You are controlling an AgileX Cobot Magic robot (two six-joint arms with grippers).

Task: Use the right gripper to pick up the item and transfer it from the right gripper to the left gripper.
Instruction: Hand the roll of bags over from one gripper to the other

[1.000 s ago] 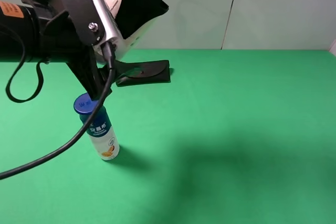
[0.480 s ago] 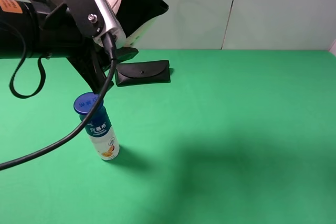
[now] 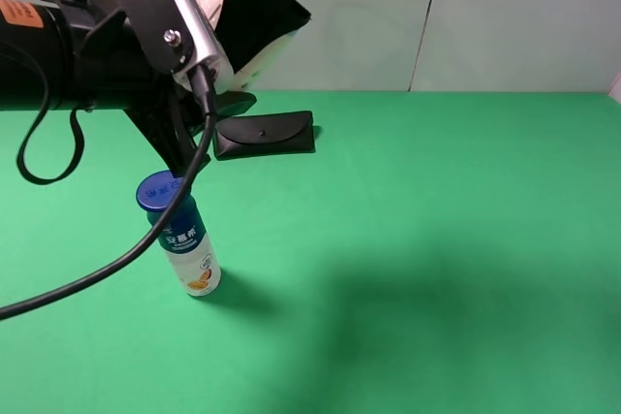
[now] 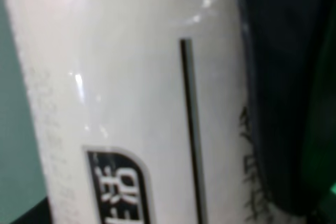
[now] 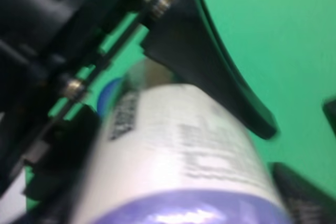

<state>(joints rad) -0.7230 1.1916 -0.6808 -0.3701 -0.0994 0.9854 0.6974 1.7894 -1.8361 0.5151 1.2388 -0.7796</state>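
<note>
Right gripper [image 3: 260,26] pinches the cream purple-rimmed container [image 5: 184,145] high over the far left corner of the bench [image 3: 456,201], its side lying right up against the closed left gripper [image 3: 199,109] (clamped or not, I cannot tell). Best, I judge, to clamp the left squarely on the bare wall before the right lets go.
</note>
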